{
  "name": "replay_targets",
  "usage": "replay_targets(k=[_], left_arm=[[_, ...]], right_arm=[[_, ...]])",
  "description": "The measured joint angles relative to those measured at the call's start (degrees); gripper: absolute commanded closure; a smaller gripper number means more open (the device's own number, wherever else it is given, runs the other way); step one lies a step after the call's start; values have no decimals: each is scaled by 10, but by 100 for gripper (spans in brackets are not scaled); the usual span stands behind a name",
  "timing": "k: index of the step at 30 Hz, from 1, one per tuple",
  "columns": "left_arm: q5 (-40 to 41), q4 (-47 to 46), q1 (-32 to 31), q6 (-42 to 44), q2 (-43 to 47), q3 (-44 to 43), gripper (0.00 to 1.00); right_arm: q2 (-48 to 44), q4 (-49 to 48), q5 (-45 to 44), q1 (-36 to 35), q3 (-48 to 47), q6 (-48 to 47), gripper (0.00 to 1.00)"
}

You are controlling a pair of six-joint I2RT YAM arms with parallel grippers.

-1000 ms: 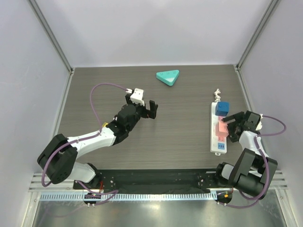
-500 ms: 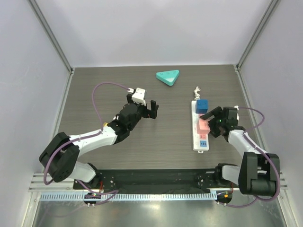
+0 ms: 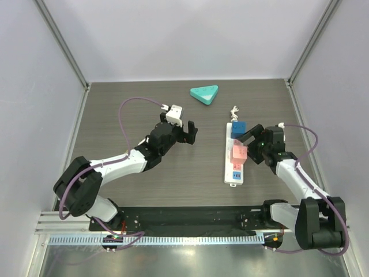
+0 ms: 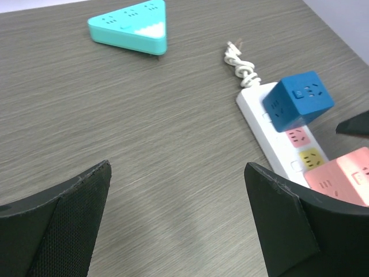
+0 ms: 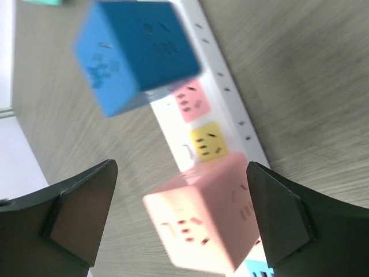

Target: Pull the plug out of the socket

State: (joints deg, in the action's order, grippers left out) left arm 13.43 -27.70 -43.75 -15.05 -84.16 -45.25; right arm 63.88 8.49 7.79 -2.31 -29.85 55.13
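Tabletop (image 3: 127, 98) position is what has changed: the power strip (image 3: 229, 164) has slid left across the dark wood over the last second, from close to the right edge to right of centre, and now lies roughly lengthwise between the two arms. It came along with the right arm, so it looks dragged rather than unplugged.

Across the table, the left gripper (image 3: 180, 134) has edged a little toward the strip. Its fingers are spread wide and hold nothing, and it remains well apart from the strip.

The teal triangular outlet block (image 3: 204, 94) sits at the far side, unmoved.

The right gripper (image 5: 179, 219) straddles the pink cube plug (image 3: 238, 153), fingers spread to either side. One finger sits right at the cube's edge, but there is no pinch. The pink cube remains seated on the strip, as does the blue cube plug (image 3: 239, 128) at the far end, just beside the short coiled cord (image 3: 234, 111).

My judgement: no plug is out yet. With the strip now nearer the left arm, that arm could pin it down while the right pulls.
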Motion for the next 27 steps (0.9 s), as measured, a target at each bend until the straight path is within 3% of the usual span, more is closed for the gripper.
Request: replay_targets(k=[9, 21, 27], left_arm=[[-38, 6, 0, -32, -37, -23, 5], [-75, 8, -5, -80, -69, -49, 7], [-81, 9, -5, -88, -80, -52, 7]], right_arm=[[-126, 52, 23, 79, 18, -54, 1], [-247, 72, 130, 72, 142, -65, 0], [-245, 40, 149, 37, 164, -68, 1]])
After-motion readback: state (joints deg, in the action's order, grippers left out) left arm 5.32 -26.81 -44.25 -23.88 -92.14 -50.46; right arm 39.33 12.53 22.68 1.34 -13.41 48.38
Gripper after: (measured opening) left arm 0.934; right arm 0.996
